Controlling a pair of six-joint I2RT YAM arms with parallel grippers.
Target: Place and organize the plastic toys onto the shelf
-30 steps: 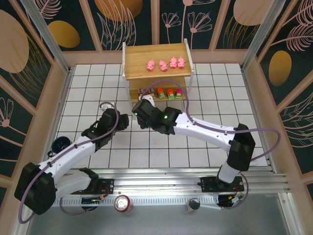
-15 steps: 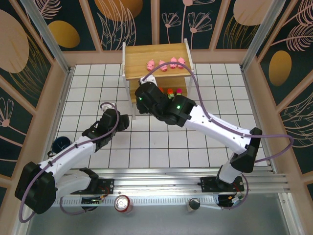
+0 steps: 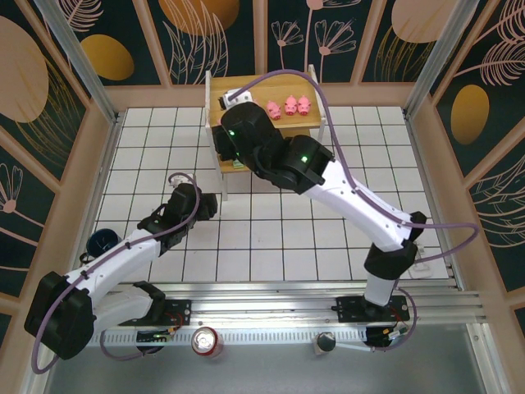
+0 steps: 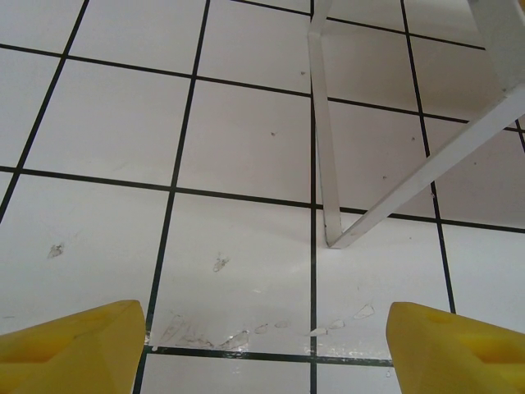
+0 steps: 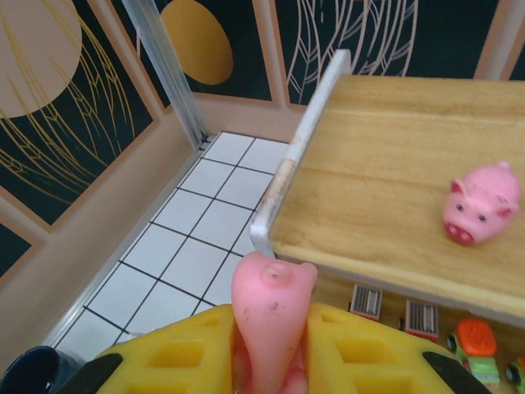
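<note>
right hand [image 5: 271, 349]: yellow fingers pressed together on the held pig [image 5: 272, 300], gripping its lower body; raised at the left front corner of the shelf [image 5: 369, 156], about level with the top board.
held pig: glossy soft-pink plastic, upright between the fingers, with a rounded bump and a small dimple at its top and a few dark specks on its skin; its face could not be made out.
shelf: two tiers of light wooden boards with visible grain and a thin white frame along the left edge, standing at the far middle of the worktop [image 3: 246, 246].
pigs on top board [image 3: 289, 105]: four in a row toward the right end, well apart from the held pig.
nearest pig [image 5: 482, 201]: plump and pink, with pointed ears, dark eyes and a deeper pink snout, facing the front edge.
lower tier: an orange-topped piece [image 5: 474, 341] on a green base sat toward the right; two small striped items beside it were too small to identify.
left hand [image 4: 262, 345]: yellow fingers apart, holding nothing, low over the worktop near the white leg [image 4: 324, 131] of the shelf.
worktop: white tiles with black grid lines.
</note>
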